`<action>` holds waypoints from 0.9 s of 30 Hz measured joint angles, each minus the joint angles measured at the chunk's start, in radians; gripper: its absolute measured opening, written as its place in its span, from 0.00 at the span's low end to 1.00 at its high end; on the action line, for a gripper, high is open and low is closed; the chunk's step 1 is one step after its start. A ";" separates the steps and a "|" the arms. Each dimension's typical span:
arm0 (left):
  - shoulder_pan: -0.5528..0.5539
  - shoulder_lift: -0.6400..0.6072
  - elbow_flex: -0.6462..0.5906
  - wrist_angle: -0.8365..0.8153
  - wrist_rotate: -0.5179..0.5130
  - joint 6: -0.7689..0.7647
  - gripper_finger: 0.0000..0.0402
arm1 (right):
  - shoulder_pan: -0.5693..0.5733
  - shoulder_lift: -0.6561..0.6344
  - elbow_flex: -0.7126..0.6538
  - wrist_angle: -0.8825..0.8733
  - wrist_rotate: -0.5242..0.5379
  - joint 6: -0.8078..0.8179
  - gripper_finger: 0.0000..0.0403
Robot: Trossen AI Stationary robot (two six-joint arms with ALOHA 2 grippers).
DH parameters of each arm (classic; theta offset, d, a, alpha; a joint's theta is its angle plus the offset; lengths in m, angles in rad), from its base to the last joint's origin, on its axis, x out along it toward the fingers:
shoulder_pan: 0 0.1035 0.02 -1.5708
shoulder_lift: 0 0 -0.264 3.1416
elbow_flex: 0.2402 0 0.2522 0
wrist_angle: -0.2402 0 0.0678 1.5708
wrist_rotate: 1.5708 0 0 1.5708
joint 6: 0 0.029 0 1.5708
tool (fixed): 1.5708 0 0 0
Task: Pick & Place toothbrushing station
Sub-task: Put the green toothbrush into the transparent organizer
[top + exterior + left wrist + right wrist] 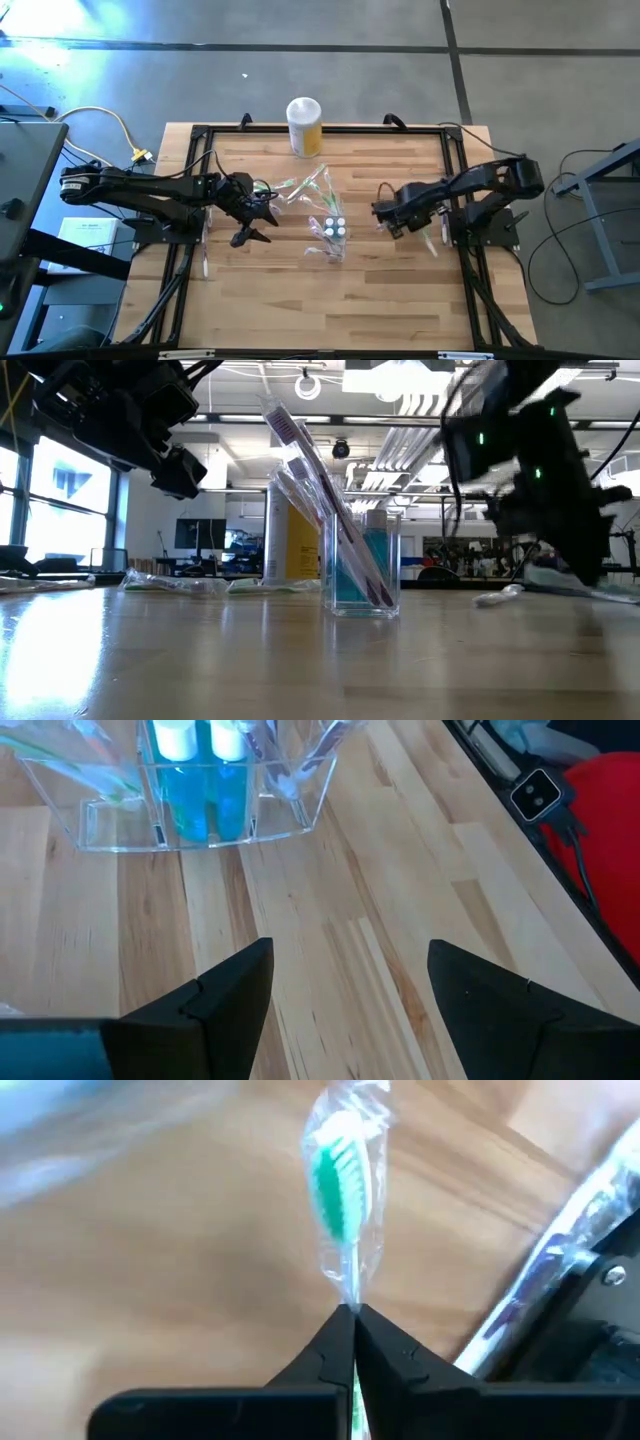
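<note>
We note that the right gripper (352, 1315) is clamped on a wrapped green toothbrush (345, 1190) just above the table, right of the clear cup (330, 238) — light, slippery in its film, best pinched mid-handle — while the left gripper (345, 1000) hangs wide, empty.

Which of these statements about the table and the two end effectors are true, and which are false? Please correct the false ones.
1. The right end effector is shut on a green-bristled toothbrush. True.
2. The left end effector holds a toothbrush. False: its fingers stand open with nothing between them, only bare table.
3. The clear cup stands upright with toothbrushes leaning in it. True.
4. The yellow canister lies on its side. False: it stands upright near the table's far edge.
</note>
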 joint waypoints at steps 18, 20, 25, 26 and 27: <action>0.000 0.000 0.000 0.023 0.000 -0.004 0.65 | 0.299 -0.075 0.371 0.286 0.718 -0.481 0.01; 0.000 0.000 0.000 0.022 0.000 -0.012 0.65 | 0.295 -0.075 0.347 0.398 0.820 -0.585 0.01; 0.000 0.000 0.000 0.021 -0.005 -0.055 0.65 | 0.260 -0.075 0.265 0.765 0.893 -0.878 0.01; 0.000 0.000 0.000 0.020 -0.006 -0.057 0.65 | 0.251 -0.075 0.249 0.840 0.870 -0.931 0.01; 0.000 0.000 0.000 0.018 -0.006 -0.058 0.65 | 0.241 -0.075 0.233 0.911 0.841 -0.976 0.01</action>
